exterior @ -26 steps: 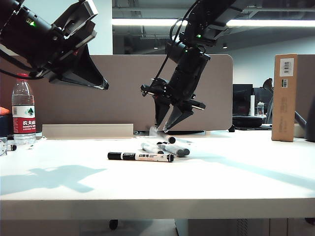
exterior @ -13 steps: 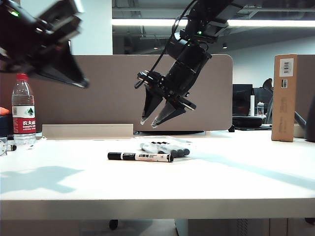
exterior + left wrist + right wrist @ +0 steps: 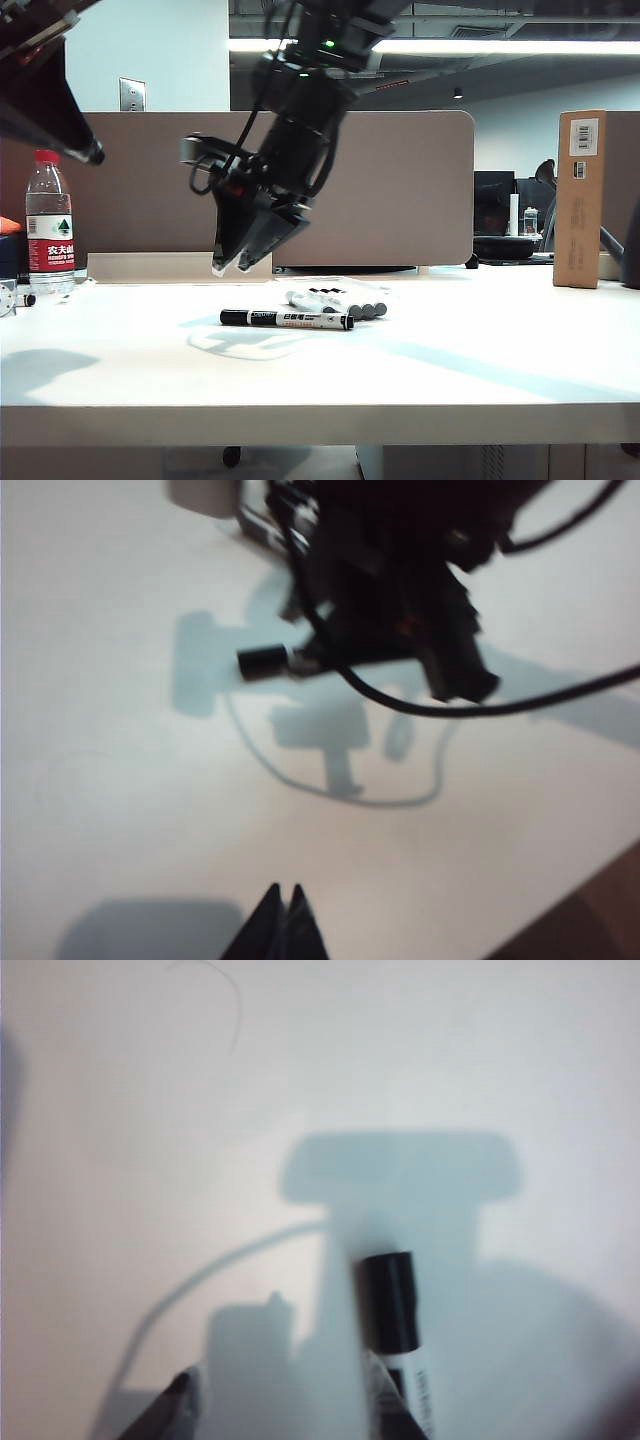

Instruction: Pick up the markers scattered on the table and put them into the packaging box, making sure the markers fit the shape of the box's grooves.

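Right pincer [image 3: 228,268] hangs above the worktop [image 3: 420,370], tips pointing down, jaws parted, nothing between them; its fingertips [image 3: 180,1400] show spread in the right wrist view. Lone marker [image 3: 286,319] lies flat on the worktop just below this pincer and slightly toward the right of the exterior view, black cap end nearest the tips. In the right wrist view that marker [image 3: 395,1335] sits partly behind the right-hand one of the two fingertips, lower down, not touching them. Packaging box [image 3: 340,297] is beyond the lone marker, further from the right pincer, with several markers [image 3: 345,304] lying side by side in it; exact groove seating too small to tell.

Left pincer [image 3: 88,152] is raised high at the far left of the exterior view, well apart from the marker and box. In the left wrist view the left pincer [image 3: 282,920] tips sit pressed together, clenched, holding nothing. Far below it, the right arm [image 3: 400,590] covers most of the lone marker [image 3: 265,663].

Water bottle [image 3: 48,228] stands under the left pincer. Cardboard box [image 3: 580,198] stands well away from both.
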